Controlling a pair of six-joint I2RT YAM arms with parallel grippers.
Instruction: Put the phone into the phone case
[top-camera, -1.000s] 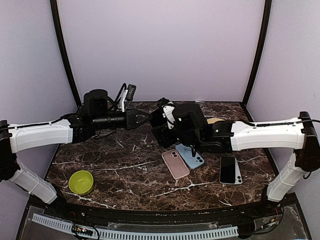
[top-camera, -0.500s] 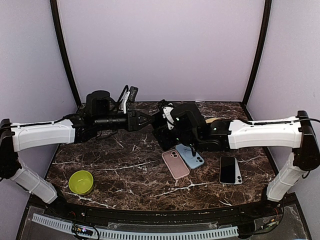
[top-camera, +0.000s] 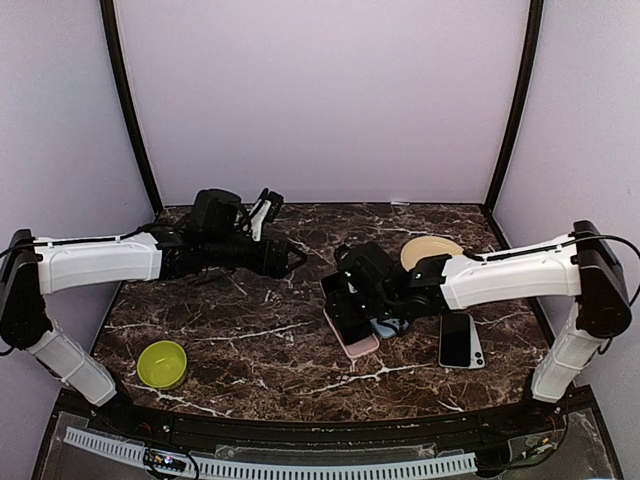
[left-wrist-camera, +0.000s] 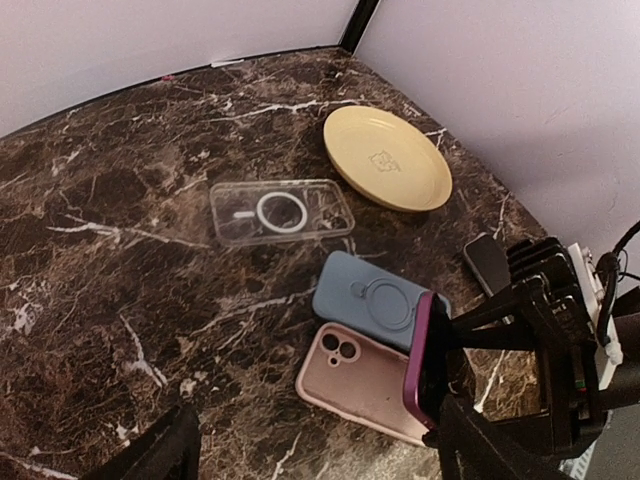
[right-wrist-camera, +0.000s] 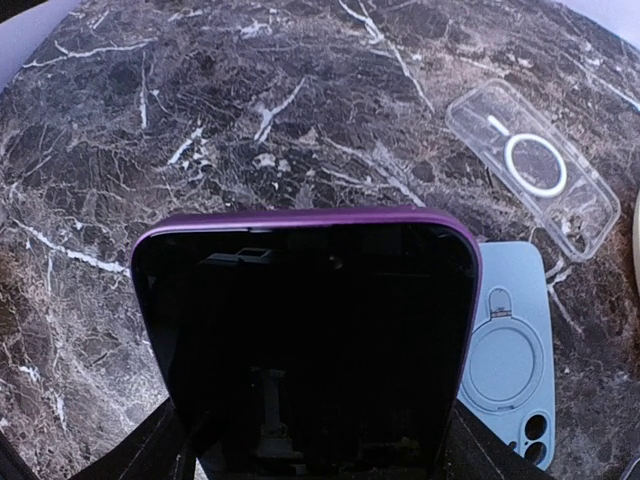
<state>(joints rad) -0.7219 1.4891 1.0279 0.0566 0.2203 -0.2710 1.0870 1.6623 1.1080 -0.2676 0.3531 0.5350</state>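
Clamped on the phone (right-wrist-camera: 305, 330), the right end effector (top-camera: 352, 302) is dropping toward the pink case (left-wrist-camera: 358, 388), beginning insertion; the left end effector (left-wrist-camera: 315, 445) is hovering, spread apart.

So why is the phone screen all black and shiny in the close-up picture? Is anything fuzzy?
Right wrist view: the phone has a dark screen, and its glossy glass faintly mirrors the gripper holding it. Left wrist view: the table looks sharp, but that camera's own fingers at the bottom are dark and blurry. Top view: even light, only soft shadows.
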